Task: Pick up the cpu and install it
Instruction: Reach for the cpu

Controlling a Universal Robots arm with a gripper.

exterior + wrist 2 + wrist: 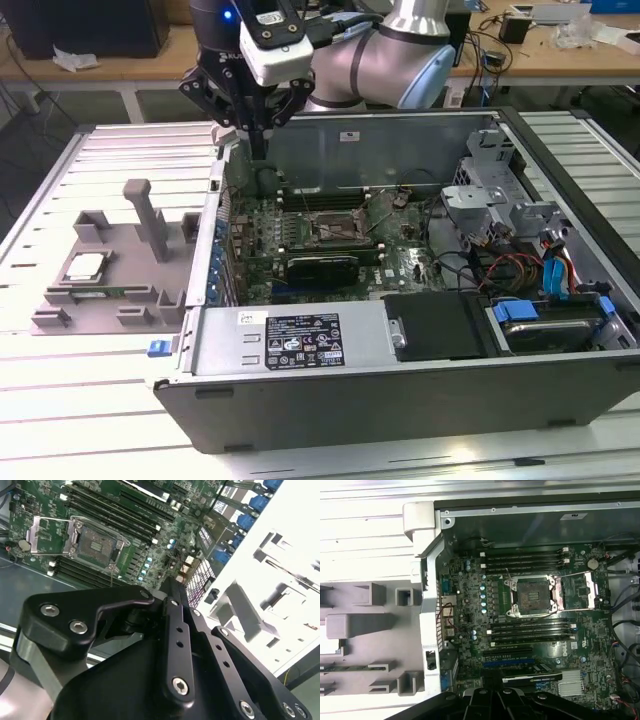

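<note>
The cpu is seen in the grey tray, by its edge at the exterior view's left. The gripper is held over the case corner, apparently closed, nothing gripped; the socket frame is raised

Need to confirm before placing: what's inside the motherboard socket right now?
Nothing: the socket is empty, its bare contact bed exposed, with the metal frame flipped open beside it. The cpu lies on the grey tray. Pin condition cannot be judged.
</note>
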